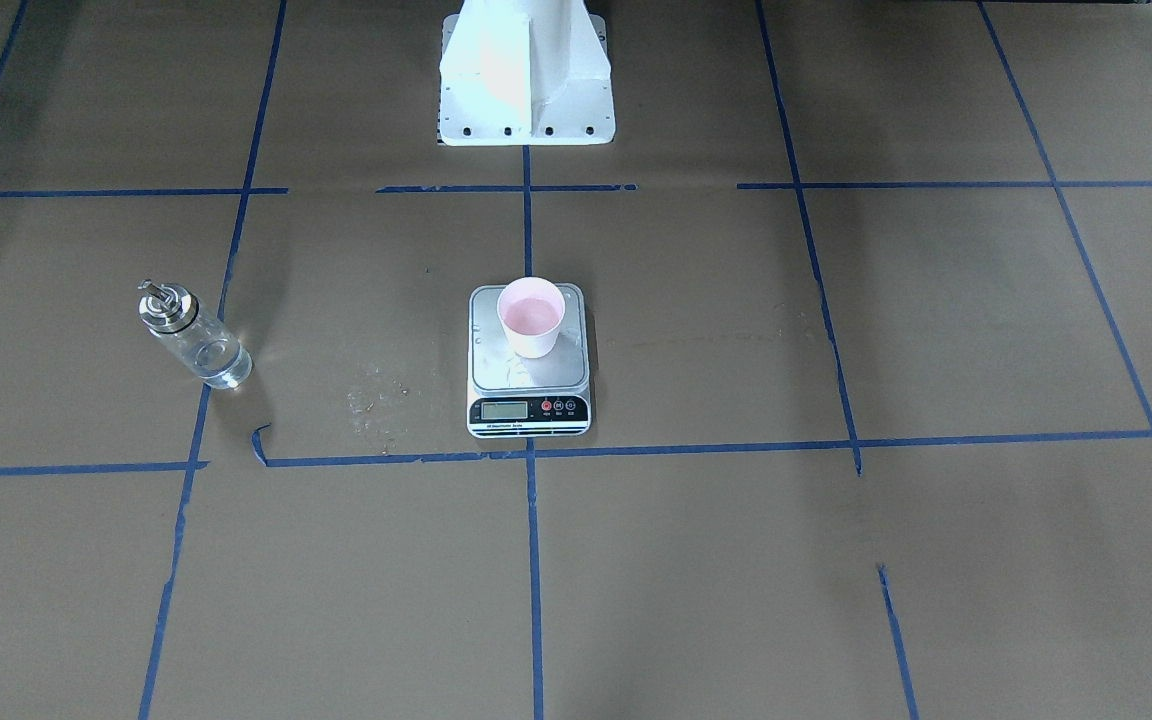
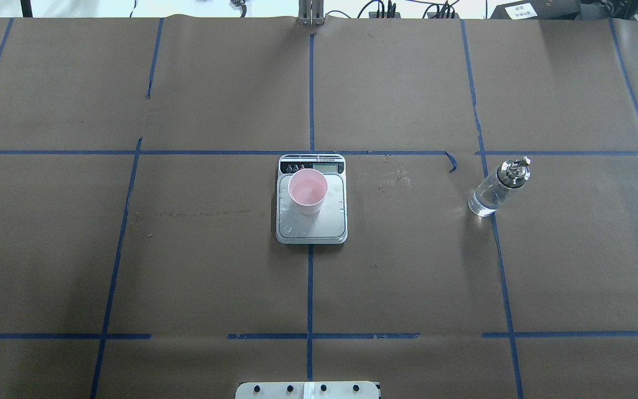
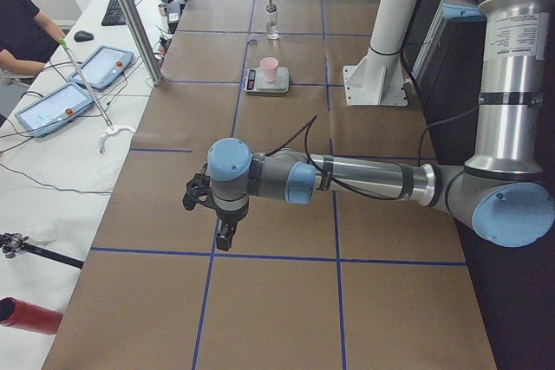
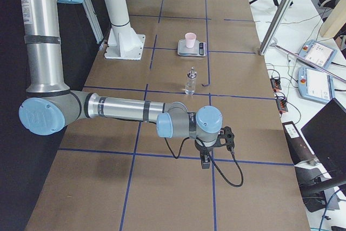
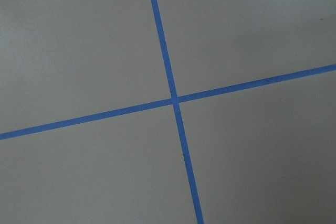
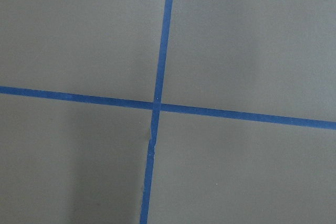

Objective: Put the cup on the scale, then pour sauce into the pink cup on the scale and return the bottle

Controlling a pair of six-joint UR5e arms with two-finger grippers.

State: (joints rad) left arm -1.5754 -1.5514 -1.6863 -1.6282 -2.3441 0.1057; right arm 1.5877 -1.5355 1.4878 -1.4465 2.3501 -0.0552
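Brown paper covers the table (image 2: 186,249), marked into squares by blue tape lines (image 2: 310,288). The robot's white base (image 1: 526,90) stands at the table's edge. On the operators' side, a white bench holds 2 tablets (image 3: 104,67), and a person (image 3: 22,28) sits at it.

The scale (image 2: 312,221) lies mid-table, its display end away from the robot. The cup (image 2: 308,191) stands upright on the steel platform, inside its edges; I cannot tell whether anything is in it. The bottle (image 2: 496,188) stands upright on the paper to the robot's right, well apart from the scale and at a tape line, with clear sauce (image 2: 482,202) in its lower part.

Both arms reach out low, each forearm about level and each wrist turned down over a tape crossing, far from the scale. The left gripper (image 3: 224,236) and right gripper (image 4: 205,162) show only in the side views, so I cannot tell how their jaws stand; neither touches anything.
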